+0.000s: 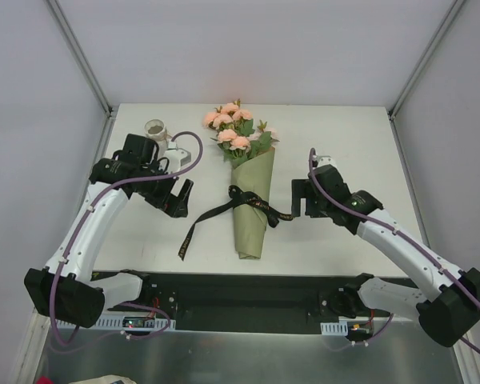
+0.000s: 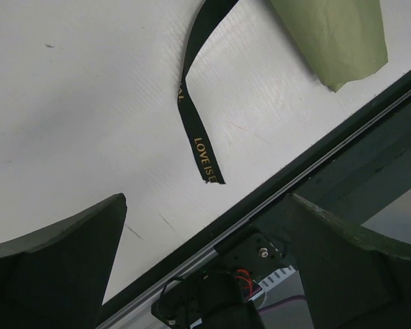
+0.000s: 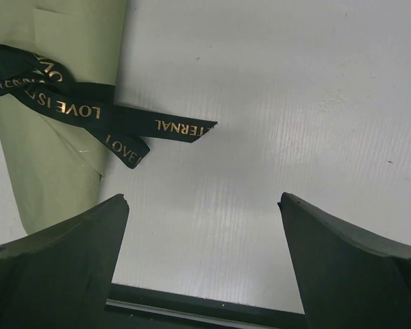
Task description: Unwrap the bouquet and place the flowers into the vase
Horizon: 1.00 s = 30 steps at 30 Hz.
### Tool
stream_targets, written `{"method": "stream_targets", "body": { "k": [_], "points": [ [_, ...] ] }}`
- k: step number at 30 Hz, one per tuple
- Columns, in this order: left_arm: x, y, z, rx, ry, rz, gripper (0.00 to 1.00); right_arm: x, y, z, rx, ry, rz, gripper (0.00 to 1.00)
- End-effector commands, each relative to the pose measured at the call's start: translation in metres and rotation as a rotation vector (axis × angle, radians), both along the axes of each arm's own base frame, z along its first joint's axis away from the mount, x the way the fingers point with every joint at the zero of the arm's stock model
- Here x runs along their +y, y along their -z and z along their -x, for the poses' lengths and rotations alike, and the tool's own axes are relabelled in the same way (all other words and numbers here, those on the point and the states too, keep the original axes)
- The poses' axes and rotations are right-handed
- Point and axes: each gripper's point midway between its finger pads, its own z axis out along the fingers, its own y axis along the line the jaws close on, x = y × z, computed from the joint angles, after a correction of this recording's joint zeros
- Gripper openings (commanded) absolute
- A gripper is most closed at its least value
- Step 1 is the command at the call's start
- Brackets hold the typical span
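vase (image 1: pixel 154 128) — body hidden behind left arm (image 1: pixel 104 210); bouquet (image 3: pixel 51 164) cut by wrist-view edges — flowers (image 1: pixel 234 126) out of frame there

Open table (image 1: pixel 344 144) flanks the bouquet (image 1: pixel 250 212) on both sides. Its ribbon (image 1: pixel 210 214) trails left; the vase (image 1: pixel 155 128) guards the far-left corner.

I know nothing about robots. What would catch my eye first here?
The bouquet lies in the middle of the white table: peach-pink roses at the far end, an olive-green paper cone, and a black ribbon with gold lettering tied around it. An arm flanks it on each side, the left tool and the right tool both wide open and empty. A small clear vase stands far left.
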Motion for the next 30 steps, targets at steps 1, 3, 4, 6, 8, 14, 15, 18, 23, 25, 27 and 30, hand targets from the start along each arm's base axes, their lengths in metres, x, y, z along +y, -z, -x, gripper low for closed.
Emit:
{"method": "stream_targets", "body": {
  "k": [1, 3, 4, 6, 8, 14, 15, 18, 23, 25, 27, 30],
  "points": [
    [-0.010, 0.003, 0.003, 0.020, 0.045, 0.007, 0.99, -0.002, 0.005, -0.008, -0.073, -0.014, 0.047, 0.96],
    [-0.015, 0.008, 0.002, 0.031, 0.074, -0.011, 0.99, -0.005, 0.019, -0.006, -0.056, -0.001, 0.063, 0.96],
    [-0.017, 0.009, 0.001, 0.029, 0.083, -0.020, 0.99, -0.005, 0.023, -0.007, -0.063, 0.000, 0.061, 0.96],
    [-0.023, 0.015, -0.005, 0.032, 0.119, -0.060, 0.99, -0.008, 0.029, -0.007, -0.070, 0.018, 0.066, 0.96],
    [-0.030, 0.020, -0.014, 0.039, 0.144, -0.085, 0.99, -0.010, 0.038, -0.006, -0.061, 0.025, 0.081, 0.98],
    [-0.066, 0.047, -0.038, 0.066, 0.258, -0.138, 0.99, -0.014, 0.036, -0.008, -0.076, 0.056, 0.080, 0.98],
    [-0.070, 0.053, -0.041, 0.071, 0.272, -0.153, 0.99, -0.016, 0.035, -0.008, -0.079, 0.060, 0.084, 0.97],
    [-0.087, 0.077, -0.053, 0.091, 0.320, -0.185, 0.99, -0.018, 0.028, -0.004, -0.095, 0.064, 0.069, 0.97],
    [-0.108, 0.116, -0.068, 0.094, 0.381, -0.239, 0.99, -0.022, 0.019, 0.004, -0.118, 0.073, 0.031, 0.96],
    [-0.112, 0.126, -0.068, 0.102, 0.397, -0.246, 0.99, -0.023, 0.016, 0.008, -0.126, 0.070, 0.017, 0.96],
    [-0.118, 0.132, -0.071, 0.080, 0.407, -0.251, 0.98, -0.024, 0.015, 0.009, -0.131, 0.071, 0.012, 0.96],
    [-0.121, 0.140, -0.079, 0.022, 0.408, -0.277, 0.98, -0.023, 0.010, 0.010, -0.141, 0.062, -0.001, 0.96]
  ]
}}
